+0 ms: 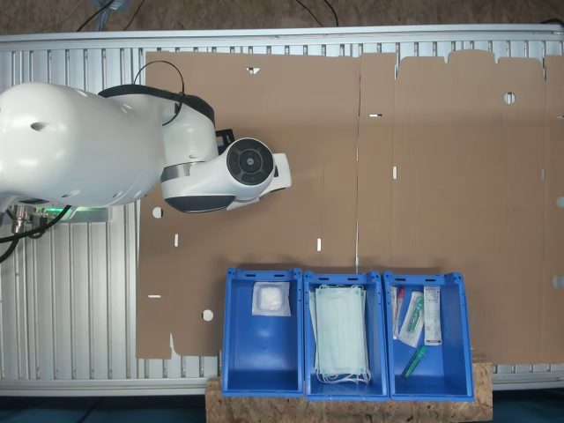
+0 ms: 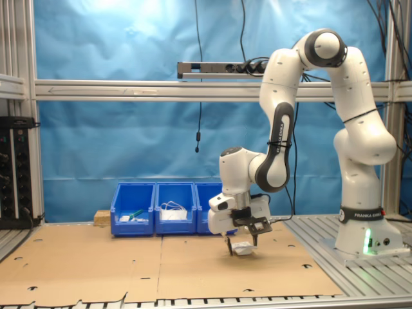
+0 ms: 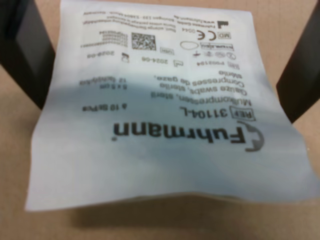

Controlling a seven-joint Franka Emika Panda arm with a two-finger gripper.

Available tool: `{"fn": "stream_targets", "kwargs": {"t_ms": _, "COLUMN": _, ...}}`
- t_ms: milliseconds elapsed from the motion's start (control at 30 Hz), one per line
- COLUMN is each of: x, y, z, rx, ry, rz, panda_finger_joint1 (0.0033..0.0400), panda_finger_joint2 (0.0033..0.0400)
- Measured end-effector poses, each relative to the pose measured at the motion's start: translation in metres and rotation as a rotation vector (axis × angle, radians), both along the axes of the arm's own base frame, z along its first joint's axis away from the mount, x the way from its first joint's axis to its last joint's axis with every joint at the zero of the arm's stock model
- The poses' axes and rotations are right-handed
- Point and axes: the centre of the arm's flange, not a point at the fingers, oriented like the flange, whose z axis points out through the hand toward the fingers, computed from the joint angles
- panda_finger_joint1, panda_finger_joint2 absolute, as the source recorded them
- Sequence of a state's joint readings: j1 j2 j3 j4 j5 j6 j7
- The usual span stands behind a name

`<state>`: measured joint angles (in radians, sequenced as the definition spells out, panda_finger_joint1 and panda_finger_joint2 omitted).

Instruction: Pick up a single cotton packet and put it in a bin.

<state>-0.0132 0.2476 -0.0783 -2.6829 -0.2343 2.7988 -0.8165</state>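
The cotton packet [image 3: 165, 110], flat, white and printed with dark text, lies on the brown cardboard [image 2: 161, 264] between my two black fingers [image 3: 25, 55]. My gripper [image 2: 243, 244] is open, reaching down to the cardboard with one finger at each side edge of the cotton packet [image 2: 243, 249]. The packet's near edge is slightly raised and casts a shadow. The bin [image 1: 256, 352], a blue crate holding a white packet, is at the first exterior view's left end of a row of three. That bin [image 2: 207, 206] stands partly behind my hand in the second exterior view.
A puffy white packet [image 1: 270, 300] lies in the bin. The middle crate [image 1: 345, 388] holds pale green face masks [image 1: 339, 335]. The third crate [image 1: 449, 370] holds syringes and wrapped tools. My arm's wrist [image 1: 238, 172] hangs over the cardboard [image 1: 441, 159]. The arm's base [image 2: 360, 238] stands on the slatted table.
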Motion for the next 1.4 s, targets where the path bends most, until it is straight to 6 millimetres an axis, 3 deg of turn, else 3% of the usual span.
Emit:
{"fn": "stream_targets", "kwargs": {"t_ms": 1267, "x": -0.0001, "y": -0.0009, "z": 0.0, "rx": -0.001, "ry": 0.0, "rz": -0.002, "panda_finger_joint1": 0.04, "panda_finger_joint2": 0.04}}
{"fn": "stream_targets", "kwargs": {"t_ms": 1300, "x": -0.0001, "y": -0.0009, "z": 0.0, "rx": -0.001, "ry": 0.0, "rz": -0.002, "panda_finger_joint1": 0.0287, "panda_finger_joint2": 0.0287}}
{"fn": "stream_targets", "kwargs": {"t_ms": 1400, "x": -0.0001, "y": -0.0009, "z": 0.0, "rx": -0.001, "ry": 0.0, "rz": -0.002, "panda_finger_joint1": 0.0287, "panda_finger_joint2": 0.0287}}
